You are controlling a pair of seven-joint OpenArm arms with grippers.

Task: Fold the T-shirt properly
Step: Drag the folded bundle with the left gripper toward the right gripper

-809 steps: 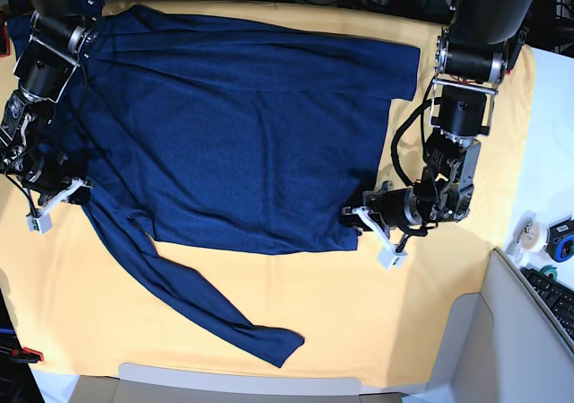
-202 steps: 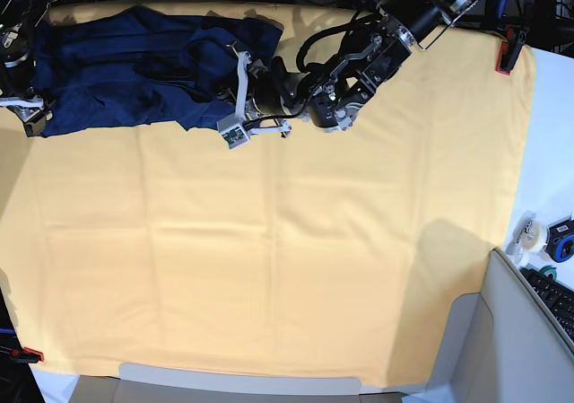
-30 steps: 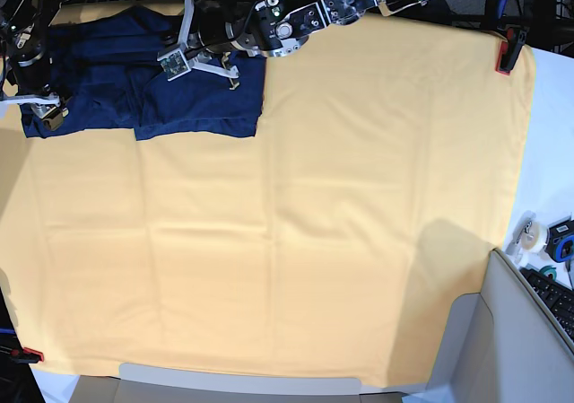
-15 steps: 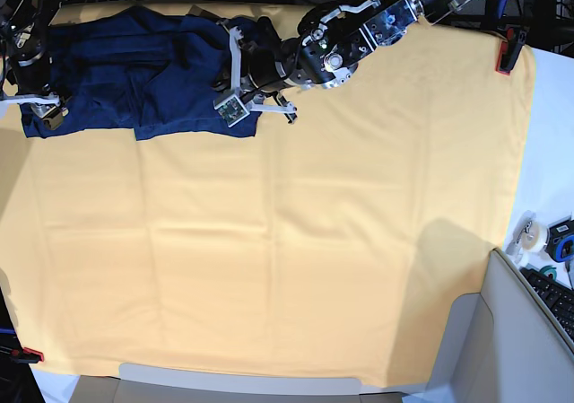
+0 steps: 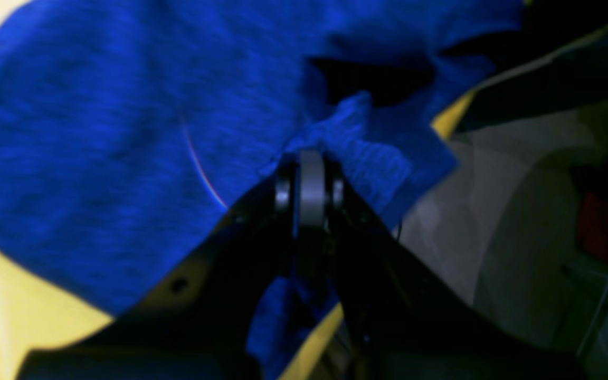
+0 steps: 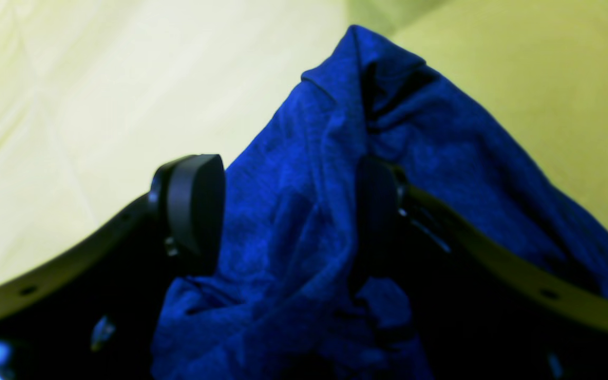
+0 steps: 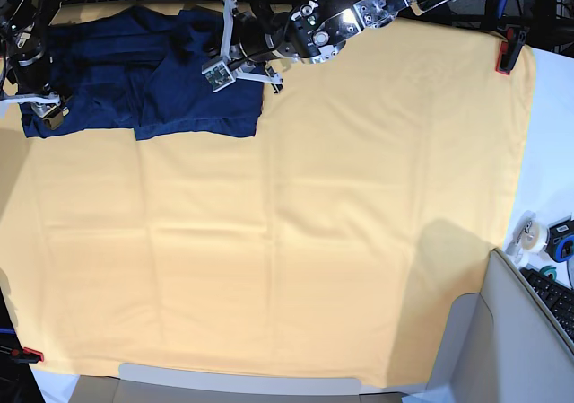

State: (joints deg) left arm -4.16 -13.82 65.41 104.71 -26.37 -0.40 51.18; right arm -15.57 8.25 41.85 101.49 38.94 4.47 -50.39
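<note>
The T-shirt (image 7: pixel 117 75) is dark navy and lies folded into a wide band at the far left of the pale yellow cloth (image 7: pixel 359 223). My left gripper (image 7: pixel 195 37) reaches in from the far right over the band's right half. In the left wrist view it (image 5: pixel 312 161) is shut on a bunched fold of the T-shirt (image 5: pixel 124 132) near the table's far edge. My right gripper (image 7: pixel 45 116) sits at the band's left end. In the right wrist view its fingers (image 6: pixel 193 211) stand wide apart with a peak of the T-shirt (image 6: pixel 304 200) between them.
Red clamps (image 7: pixel 509 51) (image 7: pixel 27 355) hold the yellow cloth at the far right and near left corners. A tape roll (image 7: pixel 531 235) and a keyboard (image 7: pixel 556 300) lie on the white surface at the right. A grey panel (image 7: pixel 484 331) stands at the near right.
My left gripper swung right and nearer over the shirt's right edge, then moved back toward the far edge, still holding fabric. The right arm has risen and opened its gripper.
</note>
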